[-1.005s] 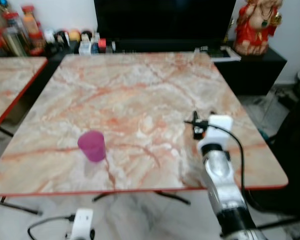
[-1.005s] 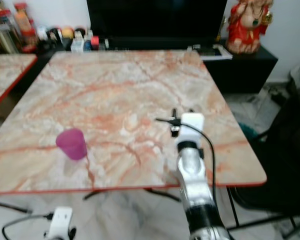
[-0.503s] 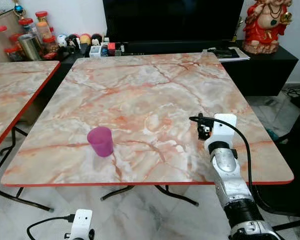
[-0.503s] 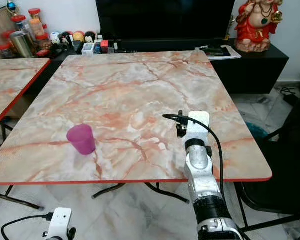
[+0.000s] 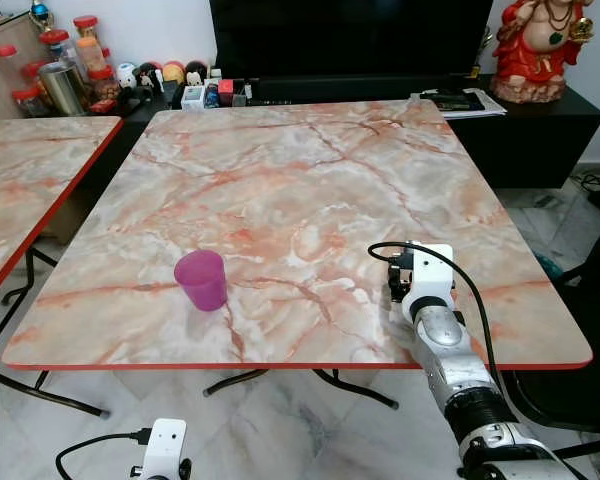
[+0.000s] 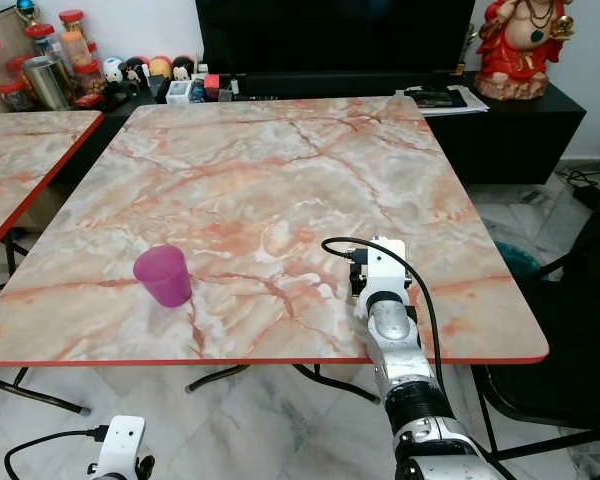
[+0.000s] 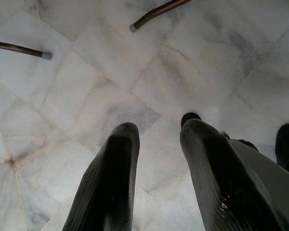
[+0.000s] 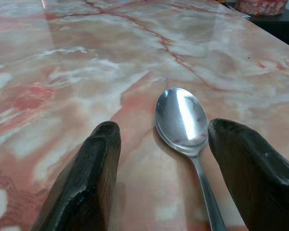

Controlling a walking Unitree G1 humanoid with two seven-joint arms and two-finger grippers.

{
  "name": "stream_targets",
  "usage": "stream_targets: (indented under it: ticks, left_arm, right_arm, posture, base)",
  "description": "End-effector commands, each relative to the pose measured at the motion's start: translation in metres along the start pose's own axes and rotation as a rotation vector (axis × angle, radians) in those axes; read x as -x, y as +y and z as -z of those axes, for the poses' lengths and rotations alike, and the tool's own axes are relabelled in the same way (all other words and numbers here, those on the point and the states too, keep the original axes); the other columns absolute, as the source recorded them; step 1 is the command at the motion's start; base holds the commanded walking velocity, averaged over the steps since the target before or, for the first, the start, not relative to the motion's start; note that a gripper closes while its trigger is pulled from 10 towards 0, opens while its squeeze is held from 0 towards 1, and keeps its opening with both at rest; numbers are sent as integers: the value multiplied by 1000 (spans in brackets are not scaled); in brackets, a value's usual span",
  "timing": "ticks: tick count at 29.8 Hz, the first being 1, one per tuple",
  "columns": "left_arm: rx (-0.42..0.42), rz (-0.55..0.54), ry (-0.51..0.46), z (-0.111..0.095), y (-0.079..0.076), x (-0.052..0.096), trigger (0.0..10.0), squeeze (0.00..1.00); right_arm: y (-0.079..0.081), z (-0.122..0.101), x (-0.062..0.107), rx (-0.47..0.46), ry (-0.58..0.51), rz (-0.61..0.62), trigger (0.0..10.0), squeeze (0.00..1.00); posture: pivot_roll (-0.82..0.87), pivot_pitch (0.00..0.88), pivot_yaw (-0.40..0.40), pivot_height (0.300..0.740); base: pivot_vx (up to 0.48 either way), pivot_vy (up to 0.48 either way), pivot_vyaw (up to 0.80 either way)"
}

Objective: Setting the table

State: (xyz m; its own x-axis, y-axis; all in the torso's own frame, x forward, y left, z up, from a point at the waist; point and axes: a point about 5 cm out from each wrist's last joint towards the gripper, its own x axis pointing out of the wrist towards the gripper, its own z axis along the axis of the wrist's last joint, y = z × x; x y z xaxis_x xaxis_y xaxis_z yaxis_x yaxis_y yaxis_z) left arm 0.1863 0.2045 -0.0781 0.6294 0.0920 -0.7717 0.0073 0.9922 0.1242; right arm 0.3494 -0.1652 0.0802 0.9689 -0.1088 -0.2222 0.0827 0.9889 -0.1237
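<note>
The spoon (image 8: 183,120) lies flat on the marble table (image 5: 310,170), near the front right edge, between the spread fingers of the right gripper (image 8: 164,159) — neither finger touches it. If the step is laying the spoon down, it looks done: best to lift the gripper straight away, fingers kept apart, so the handle is not dragged. The purple cup (image 5: 201,280) stands well apart toward the left. The left gripper (image 7: 156,144) hangs idle over the floor, fingers apart.
</note>
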Motion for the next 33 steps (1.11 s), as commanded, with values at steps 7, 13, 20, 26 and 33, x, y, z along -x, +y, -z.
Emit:
stream_targets:
  ticks: [7,13,20,26,33]
  left_arm:
    - [-2,10,24,4,-1,1,10000,0]
    - [-10,8,31,6,1,1,10000,0]
    - [-10,10,27,4,1,0,10000,0]
    - [-21,22,47,9,-1,1,10000,0]
    - [-20,35,56,9,-3,1,10000,0]
  right_arm:
    - [-17,5,-5,25,57,73,10000,0]
    - [-20,8,-5,24,77,83,10000,0]
    - [-18,13,-4,28,106,89,10000,0]
    - [-14,30,1,2,174,65,10000,0]
    - [-9,33,2,-5,211,49,10000,0]
  posture:
    - [-20,52,46,740]
    - [-22,52,51,740]
    - [-23,51,54,740]
    - [-26,54,56,740]
    - [-23,49,53,740]
  base:
    - [0,0,0]
    - [0,0,0]
    - [0,0,0]
    - [0,0,0]
    - [0,0,0]
